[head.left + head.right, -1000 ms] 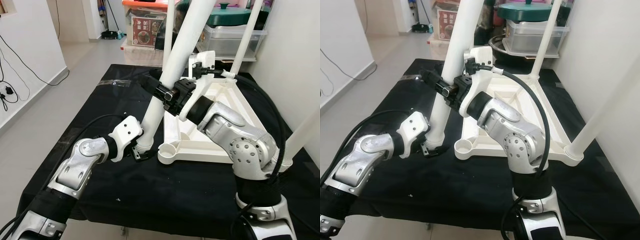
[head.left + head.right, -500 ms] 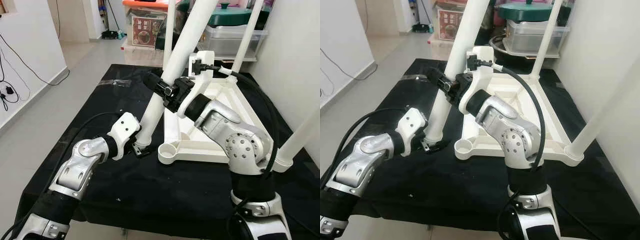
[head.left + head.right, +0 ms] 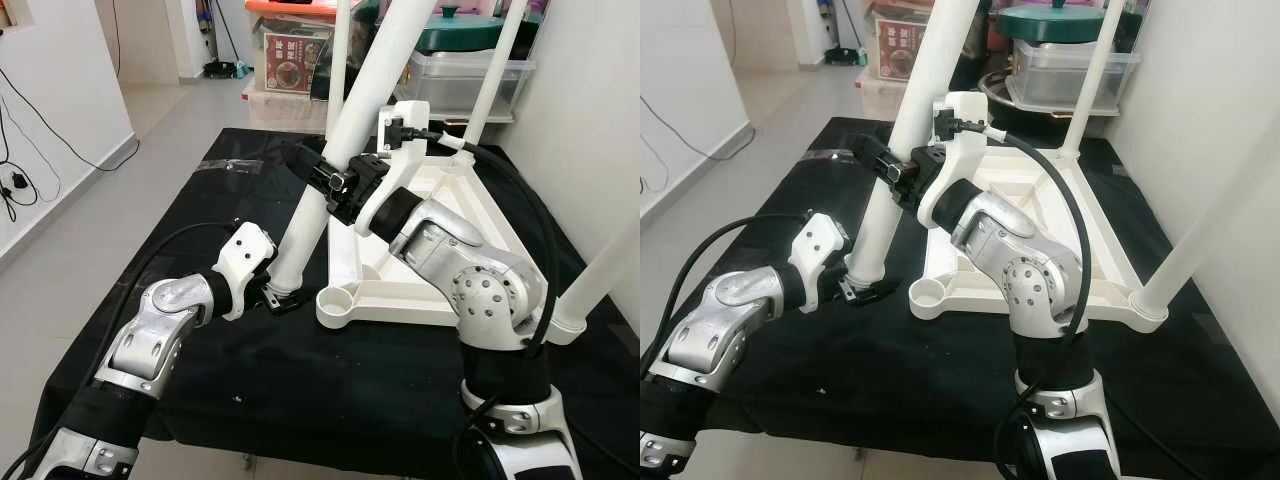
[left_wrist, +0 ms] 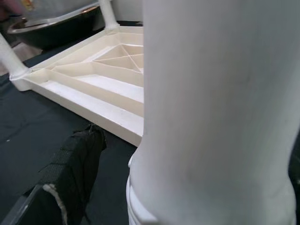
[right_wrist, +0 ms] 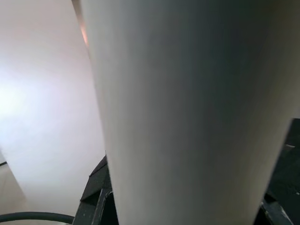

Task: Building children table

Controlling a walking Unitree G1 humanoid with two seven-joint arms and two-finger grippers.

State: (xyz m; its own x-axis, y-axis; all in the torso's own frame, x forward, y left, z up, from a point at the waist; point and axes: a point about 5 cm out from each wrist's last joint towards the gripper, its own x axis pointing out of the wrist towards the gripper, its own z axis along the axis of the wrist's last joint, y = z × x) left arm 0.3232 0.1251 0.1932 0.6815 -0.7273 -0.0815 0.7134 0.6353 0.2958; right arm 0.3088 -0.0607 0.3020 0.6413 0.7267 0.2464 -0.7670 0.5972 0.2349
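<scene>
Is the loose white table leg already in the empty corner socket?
No. The white leg is held tilted with its foot above black cloth, beside the socket.

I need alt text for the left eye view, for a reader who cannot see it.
Two robot arms hold a loose white leg tilted over a black table: the right end effector grips it midway, the left end effector its bottom end. Beside it lies an upturned white tabletop with an empty corner socket.

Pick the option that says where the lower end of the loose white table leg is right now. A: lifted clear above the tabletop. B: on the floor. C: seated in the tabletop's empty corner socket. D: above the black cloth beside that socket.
D: the loose leg ends above the black cloth at the left gripper, beside the empty corner socket of the upturned tabletop; the right gripper holds it higher up.
</scene>
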